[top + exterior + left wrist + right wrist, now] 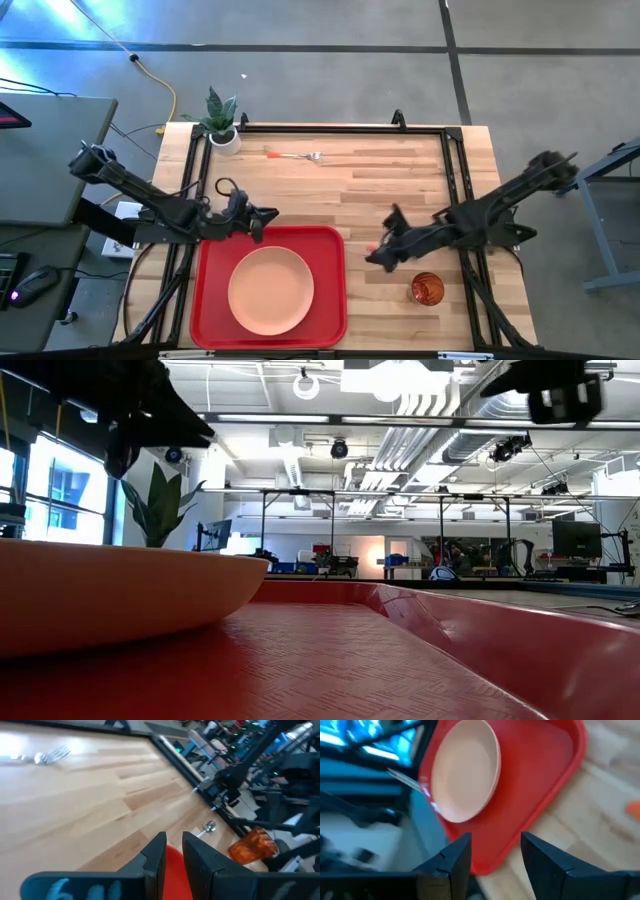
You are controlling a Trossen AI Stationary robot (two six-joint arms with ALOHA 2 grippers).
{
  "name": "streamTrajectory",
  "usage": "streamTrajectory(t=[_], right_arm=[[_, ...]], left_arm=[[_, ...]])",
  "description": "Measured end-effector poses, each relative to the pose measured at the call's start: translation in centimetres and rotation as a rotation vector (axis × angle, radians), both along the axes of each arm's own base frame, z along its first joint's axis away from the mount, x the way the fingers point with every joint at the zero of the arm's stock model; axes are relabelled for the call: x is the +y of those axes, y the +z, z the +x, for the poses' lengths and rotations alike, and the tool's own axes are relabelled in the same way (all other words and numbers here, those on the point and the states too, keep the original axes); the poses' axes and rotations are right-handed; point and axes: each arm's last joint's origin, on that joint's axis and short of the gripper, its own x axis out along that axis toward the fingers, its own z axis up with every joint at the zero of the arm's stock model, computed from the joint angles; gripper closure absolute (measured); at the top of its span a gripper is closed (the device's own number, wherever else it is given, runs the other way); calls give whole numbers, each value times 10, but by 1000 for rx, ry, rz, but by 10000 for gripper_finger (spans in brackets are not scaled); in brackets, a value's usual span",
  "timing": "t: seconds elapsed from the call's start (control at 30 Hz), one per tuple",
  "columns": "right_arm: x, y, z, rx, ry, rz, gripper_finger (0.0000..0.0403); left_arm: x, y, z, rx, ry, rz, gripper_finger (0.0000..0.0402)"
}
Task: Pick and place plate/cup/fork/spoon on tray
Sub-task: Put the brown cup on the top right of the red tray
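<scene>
The red tray (268,285) lies at the table's near edge, left of centre. The peach plate (270,290) rests flat in it and also shows in the right wrist view (465,770). The fork (296,156) lies on the wood near the far edge. The red-orange cup (427,290) stands right of the tray. The spoon (209,826) lies between tray and cup, mostly hidden under my right gripper in the high view. My left gripper (262,216) hovers over the tray's far edge, near the middle, almost shut and empty. My right gripper (376,257) hovers just right of the tray, open and empty.
A small white pot with a green plant (222,128) stands at the far left corner. A black frame rail (330,128) runs along the table's far edge and down both sides. Bare wood lies between the fork and the tray.
</scene>
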Motion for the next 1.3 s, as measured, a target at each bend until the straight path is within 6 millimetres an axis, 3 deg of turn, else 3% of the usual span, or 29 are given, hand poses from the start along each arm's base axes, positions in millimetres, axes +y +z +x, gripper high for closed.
streamTrajectory(t=[0.1, 0.2, 0.5, 0.67, 0.8, 1.0, 1.3], right_arm=[[-1, 10, -20, -41, -60, 1, 242], [0, 20, -38, 30, -72, -44, 242], [6, 59, -83, 543, -110, -233, 242], [14, 59, -93, 729, -51, -270, 242], [24, 48, -100, 828, 17, -189, 242], [30, 48, -108, 779, 41, -198, 242], [9, 63, -124, 640, -10, -232, 242]], left_arm=[[2, -5, 5, 4, 12, -43, 347], [2, -8, 10, 1, -8, -81, 339], [-1, -17, 15, 50, -53, -116, 322], [0, -23, 20, 67, -28, -100, 321], [0, -20, 26, 15, -15, -48, 321], [-3, -11, 34, -74, -50, 29, 321], [-6, -2, 39, -47, -112, 83, 321]])
